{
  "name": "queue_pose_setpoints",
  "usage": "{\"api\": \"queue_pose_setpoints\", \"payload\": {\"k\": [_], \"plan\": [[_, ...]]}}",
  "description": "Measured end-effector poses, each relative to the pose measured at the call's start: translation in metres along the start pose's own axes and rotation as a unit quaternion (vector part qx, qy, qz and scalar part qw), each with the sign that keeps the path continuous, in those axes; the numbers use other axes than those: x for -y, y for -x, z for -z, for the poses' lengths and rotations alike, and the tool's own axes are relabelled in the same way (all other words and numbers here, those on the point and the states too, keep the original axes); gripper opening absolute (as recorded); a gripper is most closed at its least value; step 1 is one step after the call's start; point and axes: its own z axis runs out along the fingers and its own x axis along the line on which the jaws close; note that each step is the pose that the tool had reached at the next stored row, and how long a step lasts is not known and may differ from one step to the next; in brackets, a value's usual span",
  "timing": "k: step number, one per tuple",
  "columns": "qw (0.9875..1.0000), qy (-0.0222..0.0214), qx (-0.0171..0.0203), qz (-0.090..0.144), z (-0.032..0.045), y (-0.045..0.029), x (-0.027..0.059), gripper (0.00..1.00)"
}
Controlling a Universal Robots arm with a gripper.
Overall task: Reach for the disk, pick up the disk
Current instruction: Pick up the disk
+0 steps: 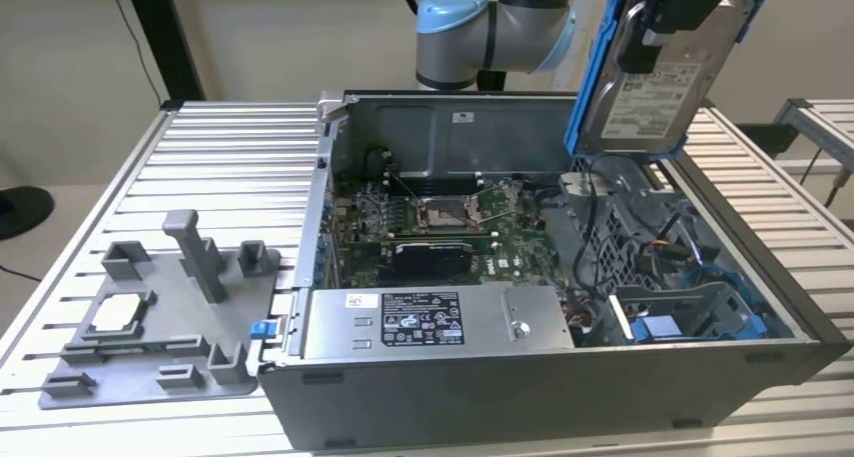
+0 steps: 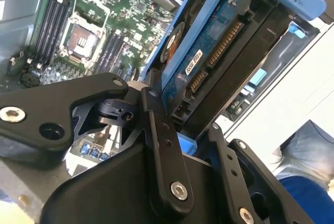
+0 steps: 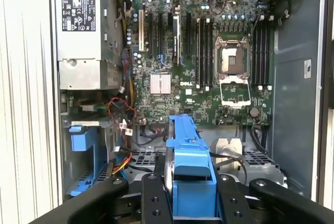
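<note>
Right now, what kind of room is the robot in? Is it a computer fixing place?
Probably a robot lab or test workshop for taking computers apart. An opened computer case lies on a metal slatted table, its motherboard bare. The pincer holds the disk up above the case.

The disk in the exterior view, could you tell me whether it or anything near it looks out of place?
Yes: the disk hangs upright in the gripper, above the open computer case instead of lying in a bay. Loose cables trail below it. Nothing looks damaged.
</note>
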Motion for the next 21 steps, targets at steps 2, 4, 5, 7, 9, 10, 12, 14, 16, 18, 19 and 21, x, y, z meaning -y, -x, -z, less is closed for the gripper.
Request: {"api": "queue_pose_setpoints", "payload": {"k": [2,4,5,7,9,10,12,14,16,18,19,21], "plan": [[1.0,0.0,-0.0008,-0.001,-0.0002,-0.0001,0.0,0.0],[1.0,-0.0001,-0.0012,-0.001,-0.0002,-0.0001,0.0002,0.0],[1.0,-0.0001,-0.0014,-0.001,-0.0003,-0.0002,0.0003,0.0],[1.0,-0.0001,-0.0014,-0.001,-0.0006,-0.0005,0.0006,0.0],[1.0,-0.0001,-0.0014,-0.001,-0.0007,-0.0017,0.0015,0.0],[1.0,-0.0001,-0.0014,-0.002,-0.0007,-0.0026,0.0022,0.0],[1.0,0.0,-0.0014,-0.002,-0.0009,-0.0047,0.004,0.0],[1.0,0.0,-0.0014,-0.002,-0.0009,-0.0064,0.0056,0.0],[1.0,0.0001,-0.0014,-0.002,-0.001,-0.0081,0.0073,0.0],[1.0,0.0003,-0.0014,-0.002,-0.001,-0.0107,0.0087,0.0],[1.0,0.0004,-0.0014,-0.002,-0.001,-0.0125,0.0095,0.0],[1.0,0.0008,-0.0014,-0.003,-0.001,-0.0163,0.011,0.0]]}}
